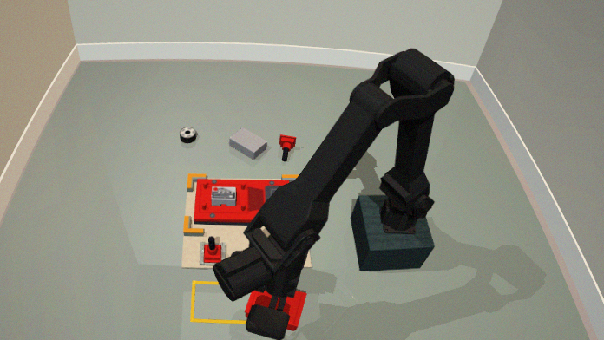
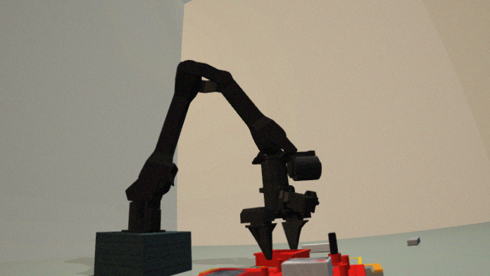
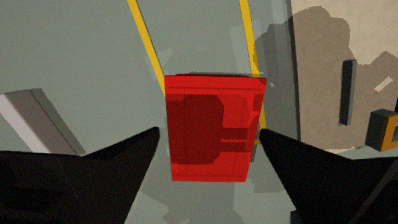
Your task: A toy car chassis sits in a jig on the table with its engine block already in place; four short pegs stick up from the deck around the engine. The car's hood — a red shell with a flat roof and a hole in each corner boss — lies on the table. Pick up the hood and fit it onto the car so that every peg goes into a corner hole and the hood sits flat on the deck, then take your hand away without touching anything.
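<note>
The red hood (image 1: pixel 298 309) (image 2: pixel 302 254) (image 3: pixel 215 127) lies flat on the table at the near side, on the right end of a yellow marked rectangle. My gripper (image 1: pixel 278 304) (image 2: pixel 280 253) (image 3: pixel 210 132) is open and empty. It points straight down over the hood, with one fingertip on each side of the shell, low beside its top. In the wrist view the hood fills the gap between the two black fingers. The red chassis (image 1: pixel 204 207) sits in the jig (image 1: pixel 191 247) with the grey engine block (image 1: pixel 224 196) on its deck. The arm hides the chassis's right end.
The left part of the yellow outlined rectangle shows left of the hood. A red part with a black peg (image 1: pixel 212 251) stands on the jig board. A grey block (image 1: pixel 247 143), a black wheel (image 1: pixel 188 134) and another red pegged part (image 1: pixel 286 143) lie at the back. The arm's dark base (image 1: pixel 390 247) stands to the right.
</note>
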You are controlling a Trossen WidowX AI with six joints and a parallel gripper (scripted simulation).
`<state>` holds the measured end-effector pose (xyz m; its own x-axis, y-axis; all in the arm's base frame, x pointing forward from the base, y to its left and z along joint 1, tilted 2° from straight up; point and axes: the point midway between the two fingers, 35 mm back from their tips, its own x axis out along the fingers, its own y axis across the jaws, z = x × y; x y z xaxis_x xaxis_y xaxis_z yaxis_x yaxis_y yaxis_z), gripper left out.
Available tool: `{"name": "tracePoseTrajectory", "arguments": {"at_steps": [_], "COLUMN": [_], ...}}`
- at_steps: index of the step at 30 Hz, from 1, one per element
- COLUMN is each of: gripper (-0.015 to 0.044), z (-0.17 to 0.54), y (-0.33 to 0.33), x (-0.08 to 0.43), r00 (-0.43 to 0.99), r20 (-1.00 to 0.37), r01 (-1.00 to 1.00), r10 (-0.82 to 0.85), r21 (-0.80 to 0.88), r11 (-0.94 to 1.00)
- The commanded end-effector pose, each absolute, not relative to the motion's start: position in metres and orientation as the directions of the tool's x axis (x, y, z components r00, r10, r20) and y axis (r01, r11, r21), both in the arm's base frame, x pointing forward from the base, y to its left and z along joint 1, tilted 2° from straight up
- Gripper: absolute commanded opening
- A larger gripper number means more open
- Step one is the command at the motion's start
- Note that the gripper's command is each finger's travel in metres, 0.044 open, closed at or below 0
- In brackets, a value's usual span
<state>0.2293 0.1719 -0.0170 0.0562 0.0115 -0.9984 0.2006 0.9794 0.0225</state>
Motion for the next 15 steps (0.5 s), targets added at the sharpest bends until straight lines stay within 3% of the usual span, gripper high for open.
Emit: {"name": "tracePoseTrajectory", "arguments": {"at_steps": [1, 10, 15], "gripper": [0.0440, 0.0440, 0.0328], "z": [-0.0195, -0.0239, -0.0219], "y": [0.1713, 0.1712, 0.1718], "x": [0.2293, 0.2294, 0.2294], "r00": [0.057, 0.057, 0.056], "r20": [-0.998, -0.998, -0.998], "r01": [0.205, 0.205, 0.201], "r10": [0.008, 0.008, 0.011], "r21": [0.020, 0.020, 0.022], "r11": [0.979, 0.979, 0.979]}}
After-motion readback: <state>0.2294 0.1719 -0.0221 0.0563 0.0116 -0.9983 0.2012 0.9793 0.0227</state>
